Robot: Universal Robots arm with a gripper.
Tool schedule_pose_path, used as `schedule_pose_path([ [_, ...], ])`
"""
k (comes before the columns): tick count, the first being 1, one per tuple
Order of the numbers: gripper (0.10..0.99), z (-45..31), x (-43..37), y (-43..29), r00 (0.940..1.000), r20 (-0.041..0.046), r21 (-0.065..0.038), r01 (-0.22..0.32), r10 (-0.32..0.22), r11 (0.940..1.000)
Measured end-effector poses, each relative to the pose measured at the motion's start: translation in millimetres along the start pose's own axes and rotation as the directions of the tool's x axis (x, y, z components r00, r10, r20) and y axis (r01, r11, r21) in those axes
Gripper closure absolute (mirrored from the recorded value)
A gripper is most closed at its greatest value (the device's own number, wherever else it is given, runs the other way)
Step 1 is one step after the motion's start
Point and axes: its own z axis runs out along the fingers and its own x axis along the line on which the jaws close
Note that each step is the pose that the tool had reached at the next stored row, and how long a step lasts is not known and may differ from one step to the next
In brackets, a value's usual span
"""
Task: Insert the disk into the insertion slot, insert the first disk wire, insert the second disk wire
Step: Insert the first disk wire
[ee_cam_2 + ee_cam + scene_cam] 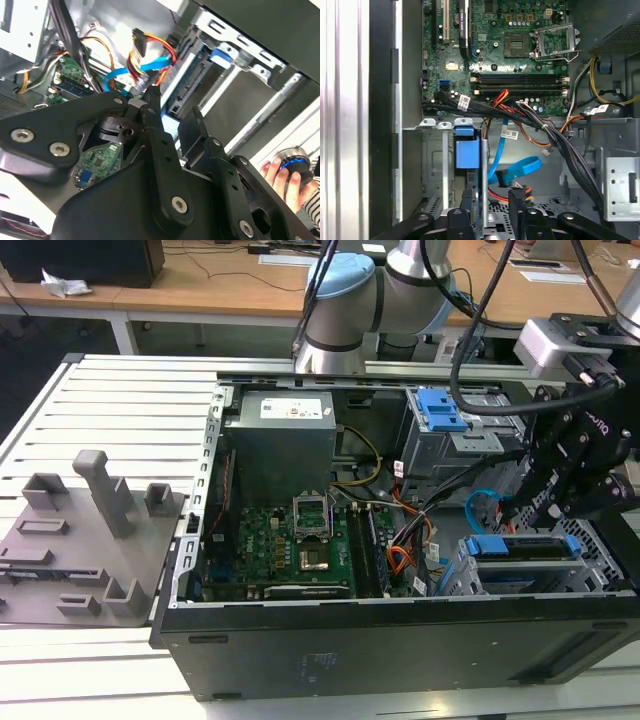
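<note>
In the exterior view, an open computer case [400,640] lies on the slatted bench [110,410]. The tool [525,508] hangs over the case's end at the exterior view's right. Just below it the disk [520,545] sits in the insertion slot [468,578], with the blue frame's edge showing on top. The second disk wire [478,502] curls in a loop just beside the tool, between the disk and the taller cage with the blue latch [440,408].

In the second wrist view, the tool [174,102] has its two black fingers [152,107] apart, with nothing seen clamped between them. Their tips are near the second disk wire [150,66] and a red and yellow wire bundle [150,47]. A person's hand [280,177] rests on a round knob [292,165].

In the first wrist view, the tool [492,207] stands over the disk [467,147]. The second disk wire [522,167] loops close beside one finger. Where its plug sits cannot be told. The motherboard [495,50] lies beyond.
</note>
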Motion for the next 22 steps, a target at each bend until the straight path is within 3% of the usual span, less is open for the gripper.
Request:
schedule_pose_path([
  [3, 0.667, 0.4, -9.2, 0.2, 1.0000, 0.0000, 0.000, 0.000, 0.000, 1.0000],
  [8, 0.667, 8.2, -10.0, -0.1, 1.0000, 0.0000, 0.000, 0.000, 0.000, 1.0000],
  [12, 0.667, 10.0, -11.6, -1.1, 1.0000, 0.0000, 0.000, 0.000, 0.000, 1.0000],
  [14, 0.667, 10.0, -13.3, -1.4, 1.0000, 0.0000, 0.000, 0.000, 0.000, 1.0000],
  [18, 0.667, 2.8, -15.0, -1.1, 1.0000, 0.0003, 0.000, 0.000, 0.000, 1.0000],
  [22, 0.667, 4.8, -18.6, -1.1, 1.0000, 0.0014, -0.001, 0.000, 0.000, 1.0000],
])
